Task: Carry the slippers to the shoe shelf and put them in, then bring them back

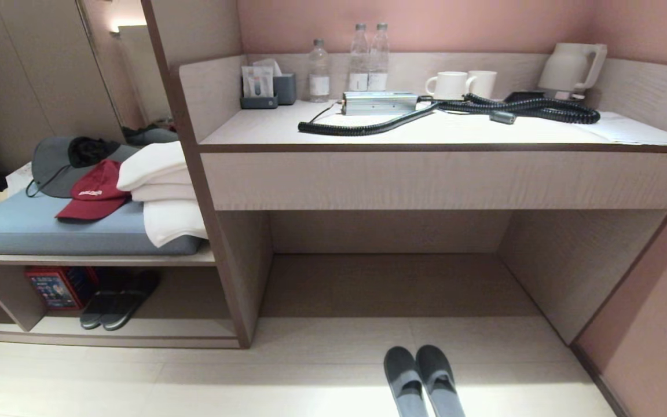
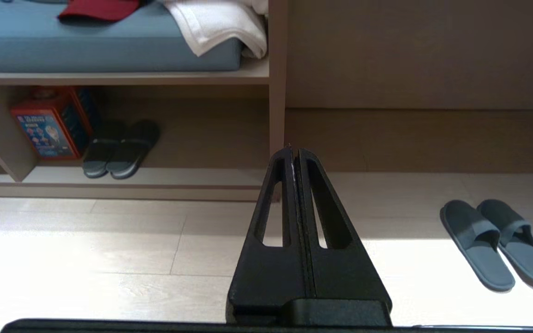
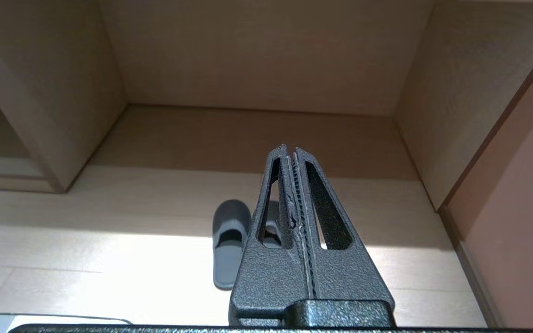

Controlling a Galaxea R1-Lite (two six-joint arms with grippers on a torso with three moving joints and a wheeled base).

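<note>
The slippers (image 1: 423, 379), a dark slate-blue pair with lighter insoles, lie side by side on the pale floor in front of the desk's open knee space, toes toward it. They also show in the left wrist view as slippers (image 2: 498, 243) and, partly behind a finger, as slippers (image 3: 229, 240) in the right wrist view. The shoe shelf (image 1: 154, 331) is the low cubby at the left under the cushioned bench, shoe shelf (image 2: 178, 178). My left gripper (image 2: 294, 150) and right gripper (image 3: 289, 149) hang shut and empty above the floor, well short of the slippers. Neither arm is in the head view.
A black pair of slippers (image 1: 114, 304) and a red box (image 1: 55, 286) sit inside the shelf. The bench holds a blue cushion (image 1: 32, 229), caps and folded towels (image 1: 165, 191). The desk counter (image 1: 449, 174) carries bottles, mugs, a kettle and a coiled hose. A pink wall (image 1: 658, 324) closes the right.
</note>
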